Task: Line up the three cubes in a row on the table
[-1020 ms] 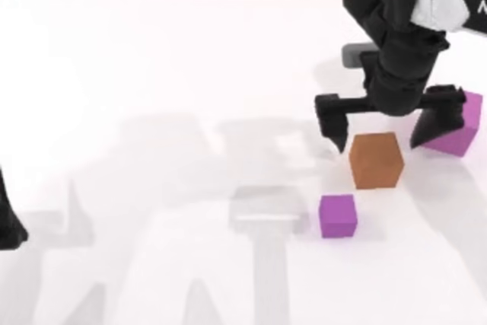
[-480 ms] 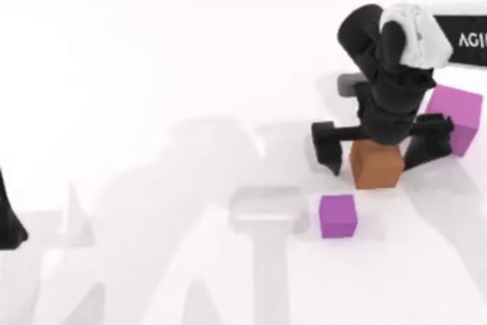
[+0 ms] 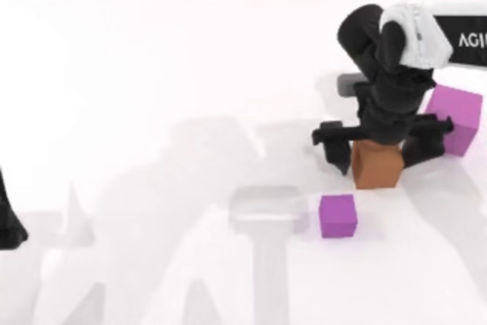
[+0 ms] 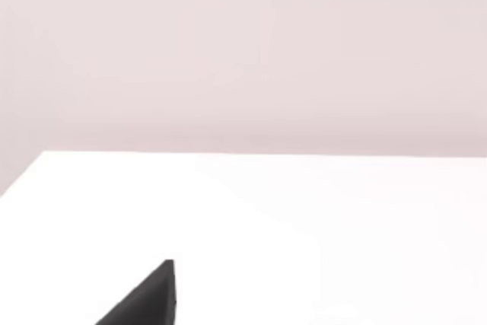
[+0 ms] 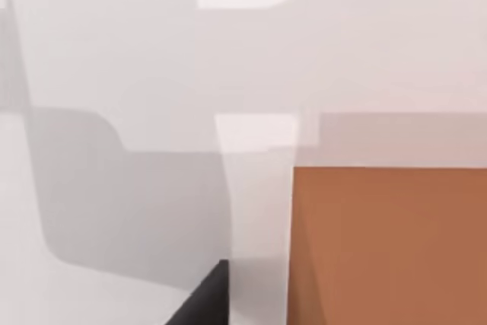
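Right claw [image 3: 378,151] is low over the brown-orange cube [image 3: 377,167], right half of the tabletop [image 3: 152,74]. One finger [image 3: 337,150] stands at the cube's left side, the other at its right side; fingers apart, straddling the cube. Cannot tell from above whether the pads touch the cube faces. The right wrist view shows the brown-orange cube [image 5: 388,245] filling one corner of the frame, with one dark fingertip [image 5: 205,298] close beside it and a pale strip of tabletop between them.

Larger magenta-purple cube [image 3: 456,118] sits near the right edge, just beyond the right-hand finger and partly hidden by it. Small magenta-purple cube [image 3: 338,215] rests on the tabletop just below and left of the brown-orange one, apart from it.

Left arm [image 3: 9,222] is parked at the left edge. Left claw state: cannot tell; the left wrist view gives only a dark fingertip [image 4: 148,298] over bare white tabletop.
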